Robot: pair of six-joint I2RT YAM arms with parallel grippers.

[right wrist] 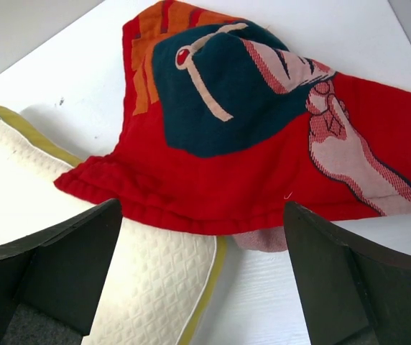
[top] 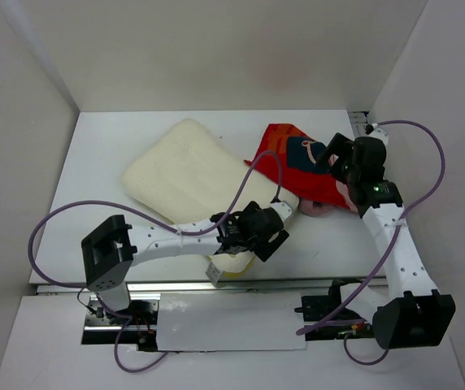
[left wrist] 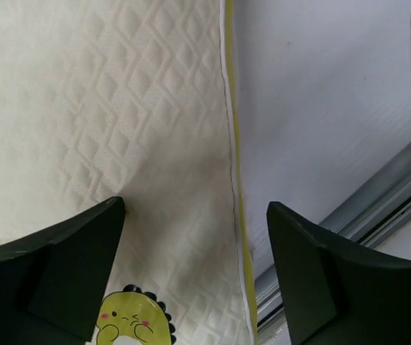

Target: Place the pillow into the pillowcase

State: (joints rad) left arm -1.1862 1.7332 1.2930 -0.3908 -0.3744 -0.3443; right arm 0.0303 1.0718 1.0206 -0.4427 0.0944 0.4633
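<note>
The top view looks down from above and behind the arm bases, far enough back to take in the whole worktop [top: 102, 146]. The left wrist view faces steeply down, very close, past the left tool [left wrist: 196, 208] onto the pillow [left wrist: 83, 108] by the worktop's near edge. The right wrist view looks low and close across the pillowcase [right wrist: 248, 165]. All three views share the pillow.

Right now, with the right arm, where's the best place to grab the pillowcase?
Take the stitched hem of the pillowcase, coming down from above with the open right tool. That edge lies between its fingers and sits raised where it drapes over the pillow corner, so one finger could probably slip under it instead of pinching flat cloth.
</note>
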